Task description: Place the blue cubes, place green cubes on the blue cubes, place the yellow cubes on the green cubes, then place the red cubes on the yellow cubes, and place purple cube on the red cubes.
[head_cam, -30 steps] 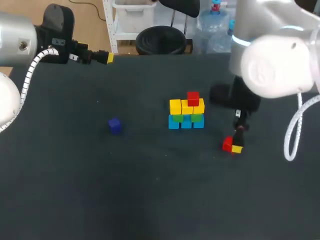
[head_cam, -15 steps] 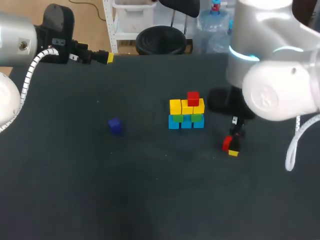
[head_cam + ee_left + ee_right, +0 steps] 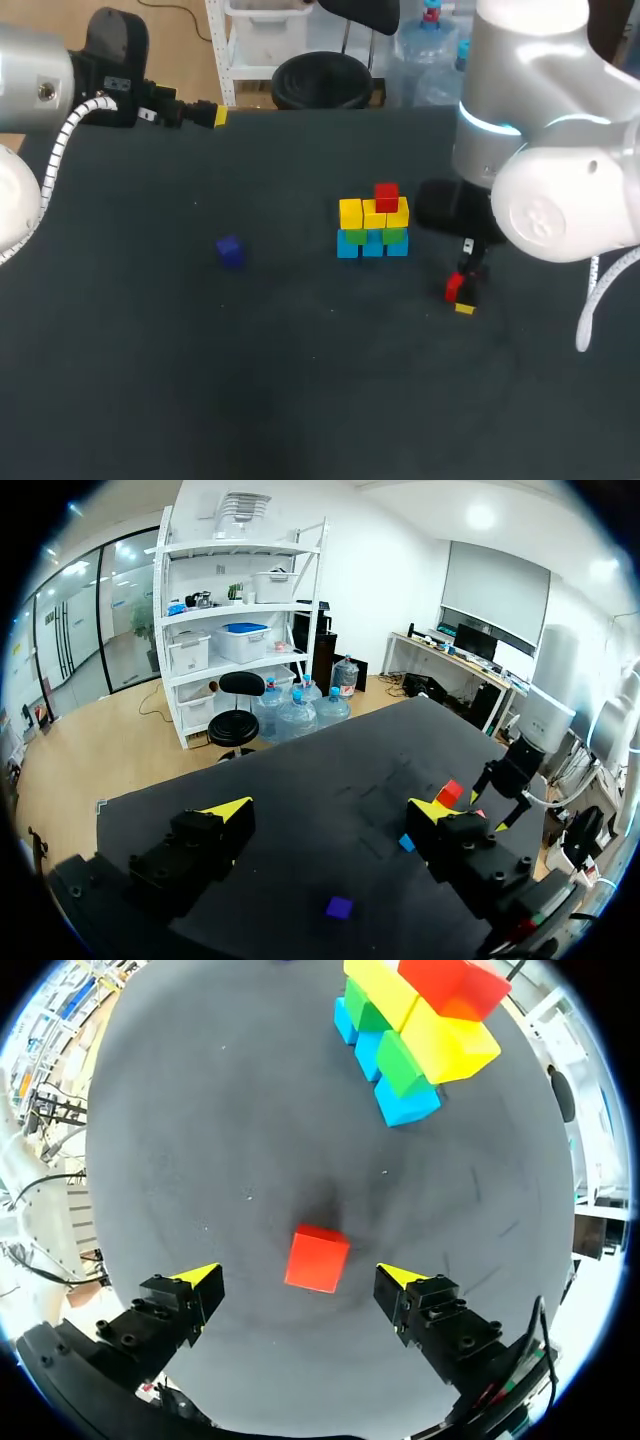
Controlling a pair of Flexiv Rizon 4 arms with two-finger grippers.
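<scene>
Red layer in hand: the right gripper (image 3: 297, 1276) hangs wide open over the loose red cube (image 3: 317, 1258); next, close, lift, and set it on the yellow cubes (image 3: 372, 214).

No readable text, label, number or sign on table, cubes or arms

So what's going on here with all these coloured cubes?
A two-armed robot is stacking cubes: the stack has blue at the bottom, then green, yellow, and one red on top. The right tool is open, with a loose red cube lying untouched between its fingers. A purple cube lies apart. The left tool is open and empty at the table's far edge.
</scene>
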